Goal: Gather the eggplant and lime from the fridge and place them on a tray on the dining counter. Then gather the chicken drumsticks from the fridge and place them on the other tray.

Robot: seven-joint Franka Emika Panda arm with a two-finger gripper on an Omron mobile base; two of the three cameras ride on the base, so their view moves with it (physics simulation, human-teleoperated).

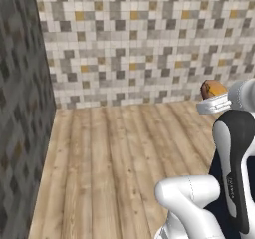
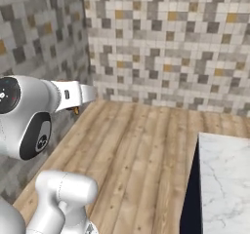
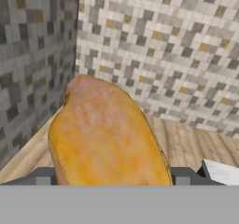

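A golden-brown chicken drumstick (image 3: 107, 134) takes up the middle of the hand view, held between my two dark fingers (image 3: 44, 176). My gripper (image 3: 112, 177) is shut on it and carries it in the air above the floor. In the left base view the drumstick's brown end (image 1: 214, 87) pokes up above my white hand at the right edge. A small brown bit of the drumstick (image 2: 75, 110) peeks out under my forearm in the right base view.
A mosaic tiled wall (image 1: 149, 44) stands ahead and a darker tiled wall (image 1: 20, 108) runs along the left. Wooden floor (image 1: 114, 153) lies between them. The corner of a white marble counter (image 2: 224, 179) sits at my lower right.
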